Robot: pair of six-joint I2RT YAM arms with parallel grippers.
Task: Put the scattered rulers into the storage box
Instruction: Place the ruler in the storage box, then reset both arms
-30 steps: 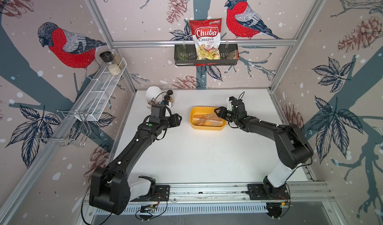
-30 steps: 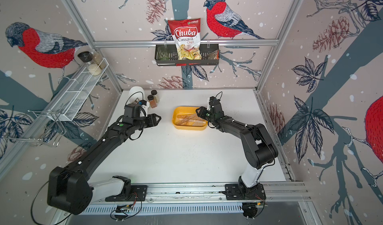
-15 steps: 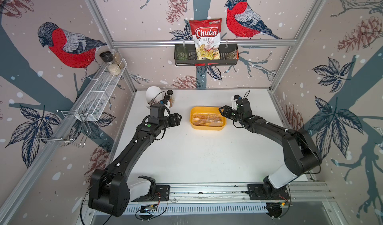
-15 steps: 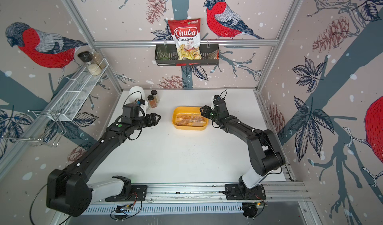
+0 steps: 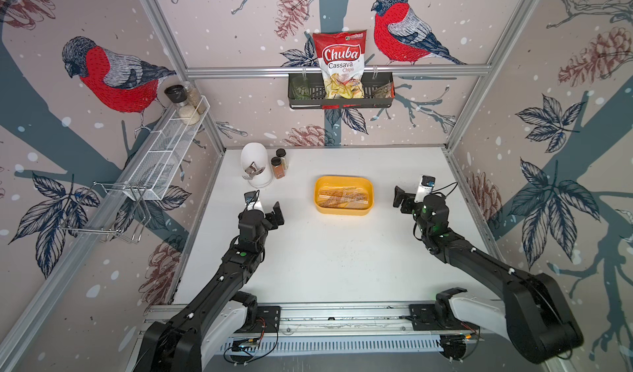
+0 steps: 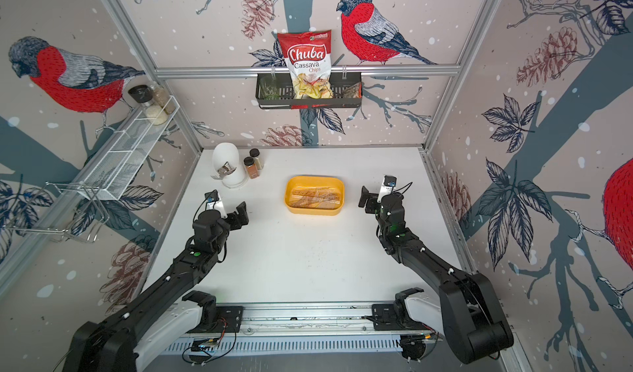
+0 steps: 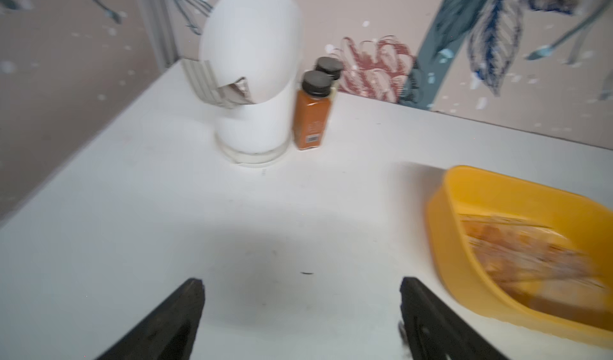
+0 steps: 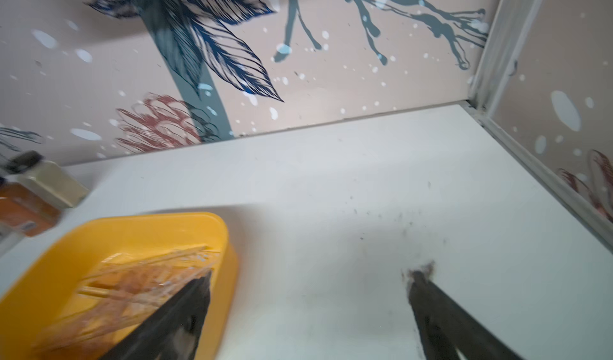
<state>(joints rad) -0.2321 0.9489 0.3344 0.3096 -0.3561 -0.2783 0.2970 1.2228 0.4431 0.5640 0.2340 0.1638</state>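
flat clear rulers (image 5: 343, 198) in rounded tub (image 5: 342, 211) | left end effector (image 7: 302, 282), right end effector (image 8: 311, 275) agape

Rulers (image 6: 315, 197) in storage box (image 6: 315, 211); L gripper (image 6: 228, 210), R gripper (image 6: 373, 199) fingers (image 6: 241, 212) wide apart, empty.

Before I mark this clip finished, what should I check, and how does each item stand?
1. Rulers inside the storage box: ok, they lie within its rim.
2. No ruler on the table outside the box: ok in both top views.
3. Left gripper open and empty: ok.
4. Right gripper open and empty: ok.
5. Both grippers apart from the box: ok, one stands on each side of it.
6. Number of rulers in the pile: cannot tell, they are see-through and overlap.
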